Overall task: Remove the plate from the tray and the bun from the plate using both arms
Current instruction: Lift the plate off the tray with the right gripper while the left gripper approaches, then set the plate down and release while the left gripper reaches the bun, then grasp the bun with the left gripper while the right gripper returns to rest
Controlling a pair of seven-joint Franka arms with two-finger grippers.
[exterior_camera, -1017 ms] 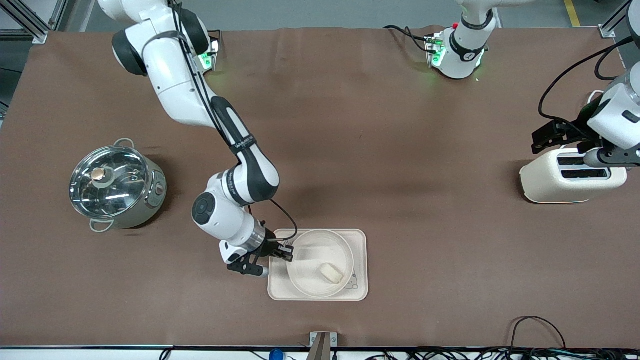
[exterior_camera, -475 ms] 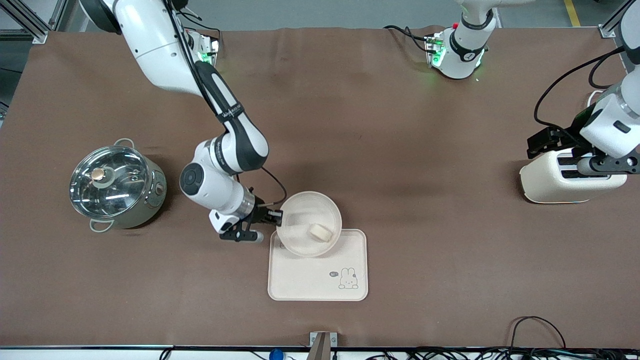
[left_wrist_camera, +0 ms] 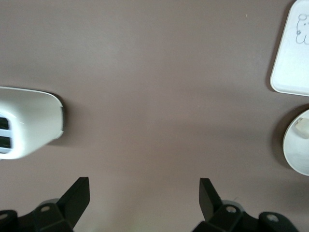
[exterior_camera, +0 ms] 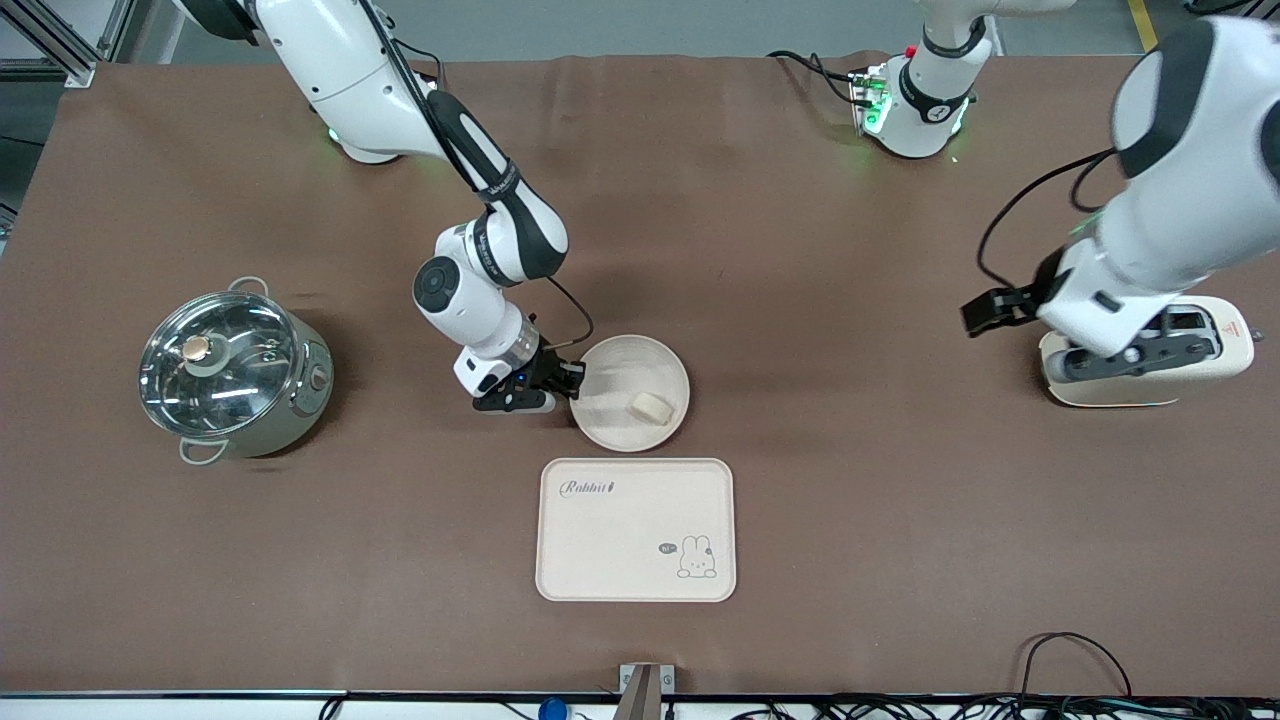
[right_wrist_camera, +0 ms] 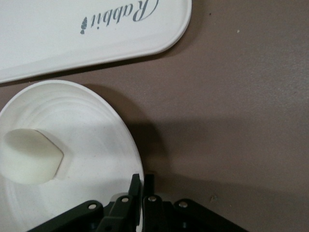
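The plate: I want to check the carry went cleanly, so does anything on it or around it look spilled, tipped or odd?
Nothing stands out. The plate is level, pinched at its rim by the right pincer, with the bun on it. The left pincer is open over bare table near the toaster.

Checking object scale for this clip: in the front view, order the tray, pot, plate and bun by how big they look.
1. Tray, clearly largest.
2. Pot, though it stands taller and so nearer the high camera, which makes its lead over the plate unsure.
3. Plate, gripped at its rim by the right hand.
4. Bun, smallest, lying in the plate.
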